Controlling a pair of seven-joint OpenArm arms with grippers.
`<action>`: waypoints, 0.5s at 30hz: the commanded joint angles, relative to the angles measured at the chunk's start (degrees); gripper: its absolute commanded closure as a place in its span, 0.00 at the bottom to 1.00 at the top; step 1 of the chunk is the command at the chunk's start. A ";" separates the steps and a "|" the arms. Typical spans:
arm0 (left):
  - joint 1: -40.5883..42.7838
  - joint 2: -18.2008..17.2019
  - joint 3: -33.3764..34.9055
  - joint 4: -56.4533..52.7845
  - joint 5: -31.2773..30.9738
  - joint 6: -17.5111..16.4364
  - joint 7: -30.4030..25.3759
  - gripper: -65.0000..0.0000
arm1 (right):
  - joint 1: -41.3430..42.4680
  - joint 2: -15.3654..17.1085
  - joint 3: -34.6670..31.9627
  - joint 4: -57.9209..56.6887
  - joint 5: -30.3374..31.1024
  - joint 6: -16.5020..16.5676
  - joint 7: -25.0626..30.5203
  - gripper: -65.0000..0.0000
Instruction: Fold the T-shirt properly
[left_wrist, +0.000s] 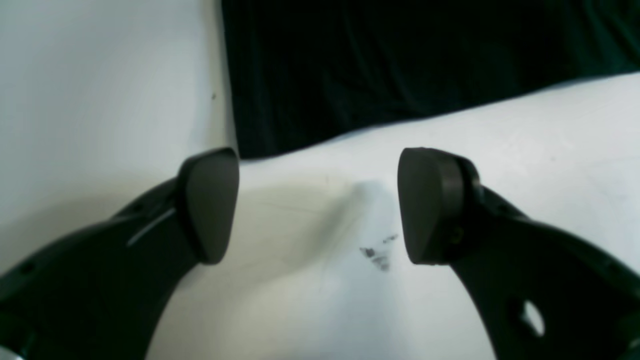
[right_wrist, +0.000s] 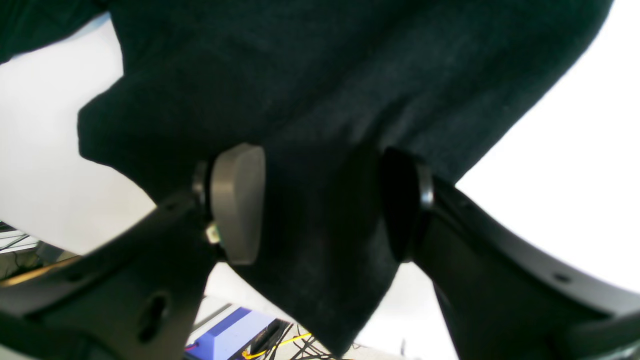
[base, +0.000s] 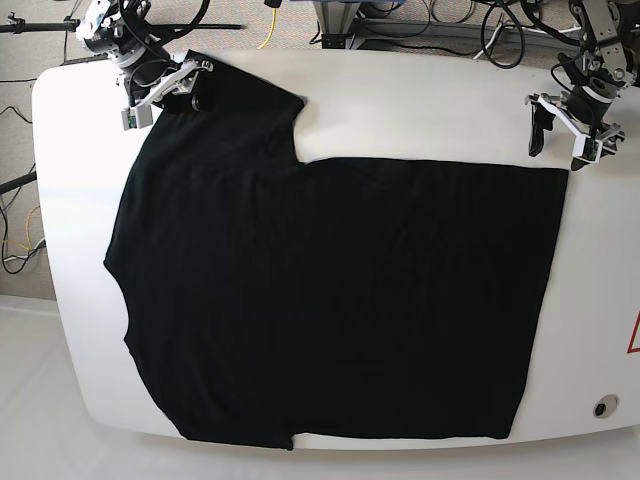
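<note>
The right claw (right_wrist: 320, 202) is standing with its pads spread, a fold of the T-shirt's (base: 330, 300) sleeve lying below them without being pinched, at the far corner of the white tabletop (base: 420, 100). The left claw (left_wrist: 317, 205) is hovering with its pads wide apart and nothing between them, over bare tabletop just beside a corner of the shirt's hem. The black T-shirt is lying spread flat across most of the tabletop, its collar end toward the right claw and its hem toward the left claw, the near sleeve reaching the front edge.
</note>
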 joint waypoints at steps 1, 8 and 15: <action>0.41 -0.80 -0.33 0.57 -0.99 -0.03 -1.30 0.28 | -0.52 0.51 0.64 0.71 0.91 -0.27 -0.38 0.45; 0.56 -0.84 -0.55 0.68 -1.24 -0.03 -1.04 0.29 | -0.76 0.53 0.36 0.61 1.87 -0.27 -0.31 0.45; 0.52 -0.76 -1.07 1.06 -2.09 -0.03 -0.21 0.29 | -1.20 0.50 0.31 1.31 2.05 -0.27 0.16 0.45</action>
